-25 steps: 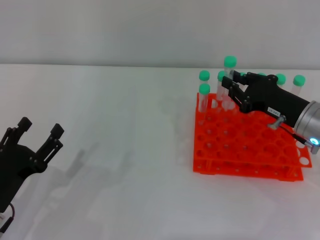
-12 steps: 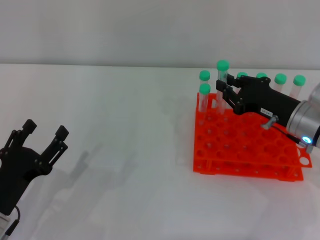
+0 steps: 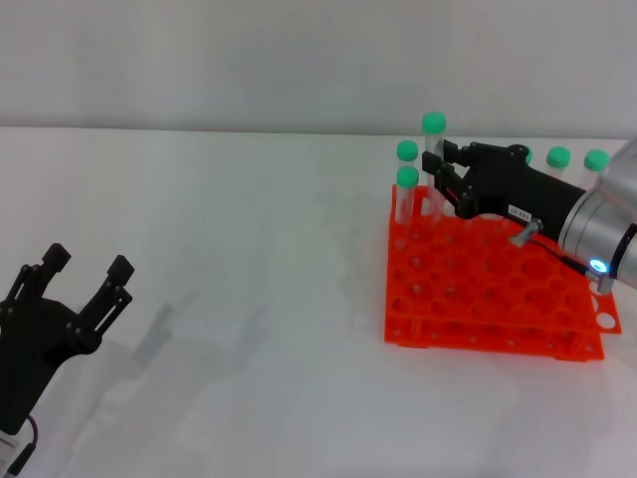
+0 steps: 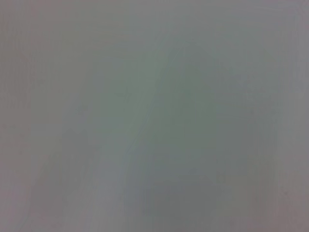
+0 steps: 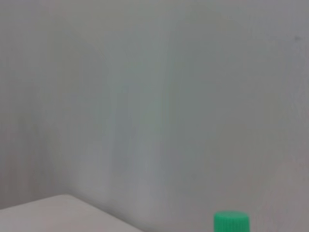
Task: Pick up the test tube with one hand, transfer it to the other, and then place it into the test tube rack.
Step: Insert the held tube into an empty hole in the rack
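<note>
The orange-red test tube rack [image 3: 478, 299] stands on the white table at the right. My right gripper [image 3: 436, 171], black on a silver wrist, is shut on a test tube [image 3: 433, 125] and holds it upright above the rack's far left corner. The tube's green cap stands above the fingers; its lower part shows below them. The cap also shows in the right wrist view [image 5: 231, 222]. My left gripper [image 3: 85, 271] is open and empty, low at the table's near left. The left wrist view shows only blank surface.
Several other green-capped tubes stand in the rack's back row, two at its far left [image 3: 407, 177] and others at the far right [image 3: 595, 159]. A plain wall runs behind the table.
My right gripper has moved left along the rack's back with the tube in it. My left gripper has shifted only slightly.
</note>
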`<act>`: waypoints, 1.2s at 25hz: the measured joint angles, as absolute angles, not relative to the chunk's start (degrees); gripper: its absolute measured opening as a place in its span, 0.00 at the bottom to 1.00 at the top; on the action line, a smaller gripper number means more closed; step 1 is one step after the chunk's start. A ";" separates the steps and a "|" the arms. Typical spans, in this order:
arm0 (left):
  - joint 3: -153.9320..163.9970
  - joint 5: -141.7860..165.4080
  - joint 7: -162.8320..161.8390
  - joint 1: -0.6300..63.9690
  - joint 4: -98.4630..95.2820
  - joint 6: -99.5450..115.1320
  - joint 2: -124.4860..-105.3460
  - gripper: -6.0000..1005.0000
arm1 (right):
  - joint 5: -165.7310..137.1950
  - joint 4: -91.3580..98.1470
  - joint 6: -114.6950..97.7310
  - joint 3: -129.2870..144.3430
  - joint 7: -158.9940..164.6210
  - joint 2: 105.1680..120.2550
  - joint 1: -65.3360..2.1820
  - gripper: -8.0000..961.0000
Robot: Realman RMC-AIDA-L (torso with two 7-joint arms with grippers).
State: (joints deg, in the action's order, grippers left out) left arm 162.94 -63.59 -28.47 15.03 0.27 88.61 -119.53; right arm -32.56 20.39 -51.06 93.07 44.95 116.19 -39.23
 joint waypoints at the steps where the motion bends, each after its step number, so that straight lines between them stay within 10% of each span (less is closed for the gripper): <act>1: 162.95 -63.59 -28.46 15.03 0.26 88.49 -119.53 0.85 | -32.29 20.33 -50.99 93.07 44.96 116.19 -39.36 0.22; 30: 162.95 -63.64 -28.39 16.56 0.57 86.66 -119.26 0.85 | -28.60 20.38 -47.87 101.04 43.79 116.19 -38.53 0.22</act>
